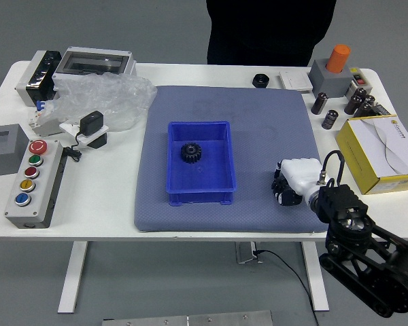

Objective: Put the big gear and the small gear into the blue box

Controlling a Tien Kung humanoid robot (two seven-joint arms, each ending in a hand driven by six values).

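My right hand (298,179), with a white back, is low over the mat's right part, right of the blue box (202,178). What is under the hand is hidden, and I cannot tell whether it holds anything. One black toothed gear (191,153) lies inside the box, toward its left wall. No second gear can be made out for certain. My left hand is out of view.
A blue-grey mat (265,122) lies under the box. A black round part (260,81) is behind it. The yellow box (387,153) stands at right, the button panel (35,183) at left. A dark-clothed person (268,30) stands at the far side, hands unseen.
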